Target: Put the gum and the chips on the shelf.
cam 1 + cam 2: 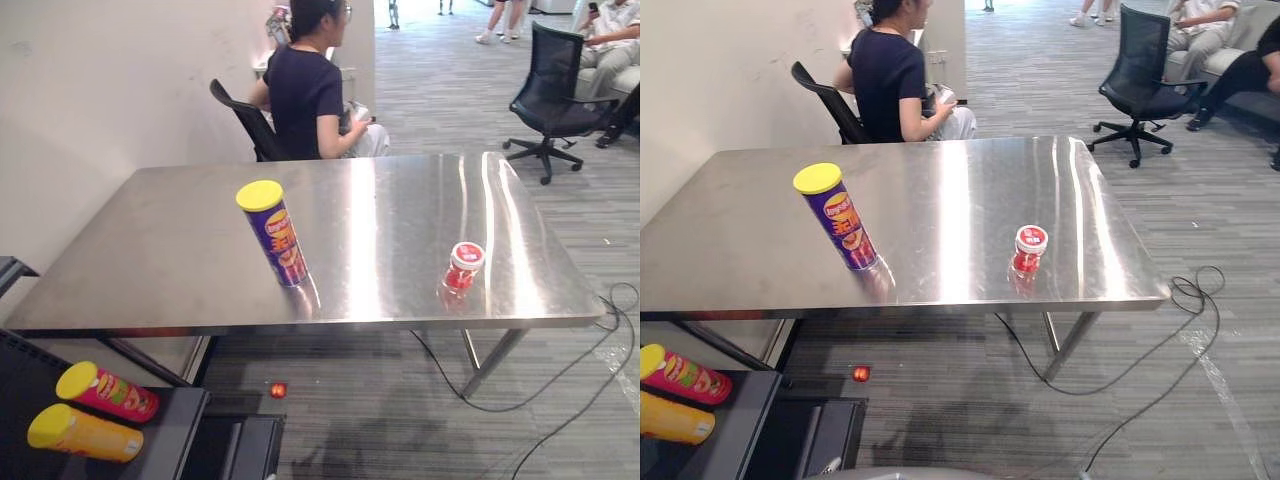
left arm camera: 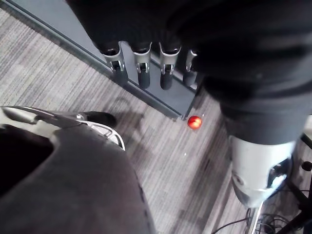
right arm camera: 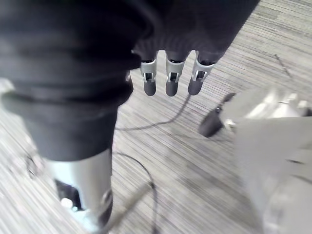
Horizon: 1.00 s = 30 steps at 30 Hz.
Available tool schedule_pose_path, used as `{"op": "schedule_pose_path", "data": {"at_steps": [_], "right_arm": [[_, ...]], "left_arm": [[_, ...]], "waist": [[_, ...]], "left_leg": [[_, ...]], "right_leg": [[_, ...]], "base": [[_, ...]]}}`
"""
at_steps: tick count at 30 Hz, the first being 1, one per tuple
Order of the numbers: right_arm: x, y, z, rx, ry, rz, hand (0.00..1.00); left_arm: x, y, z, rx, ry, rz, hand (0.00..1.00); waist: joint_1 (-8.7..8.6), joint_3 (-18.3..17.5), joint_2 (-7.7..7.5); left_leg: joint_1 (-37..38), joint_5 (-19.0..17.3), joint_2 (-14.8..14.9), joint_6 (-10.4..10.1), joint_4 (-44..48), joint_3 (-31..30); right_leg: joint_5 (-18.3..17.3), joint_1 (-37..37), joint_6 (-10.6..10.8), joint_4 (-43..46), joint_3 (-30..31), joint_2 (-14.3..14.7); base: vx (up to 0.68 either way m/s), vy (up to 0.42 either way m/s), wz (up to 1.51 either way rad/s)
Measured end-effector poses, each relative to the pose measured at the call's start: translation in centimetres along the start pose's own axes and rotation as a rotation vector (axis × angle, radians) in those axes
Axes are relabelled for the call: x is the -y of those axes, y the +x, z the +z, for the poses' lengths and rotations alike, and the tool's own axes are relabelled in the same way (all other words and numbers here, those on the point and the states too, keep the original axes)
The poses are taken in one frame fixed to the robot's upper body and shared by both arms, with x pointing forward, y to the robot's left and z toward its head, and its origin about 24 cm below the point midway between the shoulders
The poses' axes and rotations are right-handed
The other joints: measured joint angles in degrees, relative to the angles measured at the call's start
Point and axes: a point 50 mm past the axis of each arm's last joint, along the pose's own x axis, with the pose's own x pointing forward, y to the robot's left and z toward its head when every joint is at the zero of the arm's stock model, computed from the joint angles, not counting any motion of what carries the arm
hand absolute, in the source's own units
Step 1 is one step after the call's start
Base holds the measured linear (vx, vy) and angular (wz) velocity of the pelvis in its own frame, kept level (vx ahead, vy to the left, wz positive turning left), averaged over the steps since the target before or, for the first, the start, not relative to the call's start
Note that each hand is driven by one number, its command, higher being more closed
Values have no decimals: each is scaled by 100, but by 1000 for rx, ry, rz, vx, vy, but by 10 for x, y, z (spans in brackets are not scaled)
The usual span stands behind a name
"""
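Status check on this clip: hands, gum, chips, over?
Both empty: left hand open, right hand open, over floor. Chips can and gum jar standing on table, apart. Two other cans standing on shelf.

A: What can you not tell here?
B: The small red thing (image 1: 278,389) on the floor (image 1: 380,415), near the shelf (image 1: 185,420), is too small to name. The shelf itself is cut off by the lower left edge.
A: Anything blurred?
B: The floor beyond my right hand (image 3: 169,80).

Yellow-lidded purple chips tube (image 1: 275,232) is stood on the bare steel table (image 1: 400,210), left of the white-lidded red gum jar (image 1: 464,266). A pink tube (image 1: 108,391) and an orange tube (image 1: 85,432) are stood side by side on the dark shelf (image 1: 180,430), front-left and below.
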Motion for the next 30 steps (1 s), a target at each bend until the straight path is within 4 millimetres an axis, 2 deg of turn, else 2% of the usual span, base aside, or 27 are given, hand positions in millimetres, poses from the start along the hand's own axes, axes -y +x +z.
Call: {"op": "schedule_pose_path", "data": {"at_steps": [1, 3, 4, 6, 7, 8, 9, 10, 12, 13, 14, 15, 16, 18, 21, 24, 30], "right_arm": [[2, 2, 9, 25, 36, -14, 0], [9, 5, 39, 120, 104, -66, 0], [9, 5, 56, 183, 119, -81, 0], [7, 4, 77, 265, 112, -85, 0], [-4, -1, 102, 370, 81, -61, 0], [-9, -4, 113, 422, 58, -46, 0], [-20, -14, 136, 539, 2, -17, 0], [-26, -20, 147, 596, -21, 3, 0], [-52, -51, 181, 821, -111, 80, 0], [-60, -60, 188, 874, -131, 109, 0], [-79, -78, 195, 976, -184, 175, 0], [-97, -94, 195, 1047, -241, 246, 0], [-105, -100, 193, 1070, -256, 283, 0], [-136, -123, 179, 1127, -338, 444, 0], [-153, -137, 167, 1156, -438, 592, 0], [-161, -144, 166, 1169, -509, 685, 0], [-159, -159, 183, 1273, -619, 737, 0]], "left_arm": [[0, 0, -1, -1, -6, 1, 0], [0, 0, 0, 5, -20, 5, 0], [-2, -1, 0, 15, -26, 8, 0], [-4, -2, -2, 13, -39, 16, 0], [-4, -2, -1, 20, -44, 19, 0], [-4, -2, 0, 23, -42, 17, 0], [-4, -2, 0, 27, -36, 17, 0], [-4, -2, 1, 32, -32, 15, 0], [-1, -3, 0, 44, -25, 7, 0], [-1, -4, 0, 49, -23, 6, 0], [-1, -4, 0, 54, -20, 4, 0], [-2, -4, 0, 57, -18, 4, 0], [-2, -4, 0, 61, -17, 4, 0], [-2, -5, 3, 82, -13, -2, 0], [-2, -4, 6, 85, 42, -19, 0], [-4, -4, 8, 81, 87, -28, 0], [-4, -3, 6, 61, 132, -40, 0]], "waist": [[-26, -2, -2], [-52, -19, -22], [-62, -29, -46], [-59, -52, -75], [-54, -69, -98], [-56, -75, -102], [-55, -76, -103], [-54, -77, -105], [-48, -108, -123], [-50, -118, -124], [-49, -178, -141], [-51, -238, -154], [-50, -275, -134], [-44, -304, -151], [-43, -324, -166], [-40, -337, -177], [-45, -337, -106]], "left_leg": [[-22, 9, 9, -13, 0, 10], [-88, 38, 48, -47, -1, 62], [-123, 62, 74, -56, -1, 99], [-123, 96, 119, -42, -1, 151], [-106, 101, 154, -44, -1, 171], [-98, 102, 159, -44, -1, 175], [-102, 104, 158, -43, 0, 182], [-104, 104, 156, -43, 0, 181], [-113, 129, 167, -51, -5, 178], [-115, 130, 179, -51, -5, 178], [-157, 132, 214, -54, -6, 196], [-206, 145, 236, -66, -6, 202], [-222, 153, 249, -71, -6, 209], [-311, 184, 308, -96, -6, 199], [-415, 216, 276, -93, -4, 151], [-514, 217, 267, -99, -3, 129], [-652, 235, 239, -70, 30, 6]], "right_leg": [[-1, -14, 0, -4, -2, 6], [9, -94, 31, -26, -7, 41], [30, -125, 104, -28, -1, 60], [76, -166, 179, -23, 27, 98], [76, -181, 178, -22, 44, 127], [76, -187, 177, -22, 46, 131], [78, -192, 176, -22, 45, 129], [78, -192, 176, -21, 43, 124], [83, -221, 179, 47, 32, 119], [83, -243, 179, 78, 29, 121], [84, -322, 178, 122, 39, 131], [85, -409, 175, 175, 67, 150], [90, -440, 168, 186, 91, 165], [91, -554, 163, 235, 167, 235], [89, -628, 158, 138, 138, 259], [80, -737, 135, 138, 142, 261], [92, -812, 154, 120, 58, 248]], "base": [[-79, -34, -10], [-35, -32, -3], [-15, -37, -6], [9, -44, -10], [21, -37, -11], [34, -32, -6], [0, 0, 0], [0, 0, 0], [0, 0, 0], [0, 0, 0], [-2, -9, -6], [-5, -14, -8], [-11, -20, -12], [-39, -33, -10], [-28, -19, 4], [-35, -3, 3], [28, 3, 8]]}}
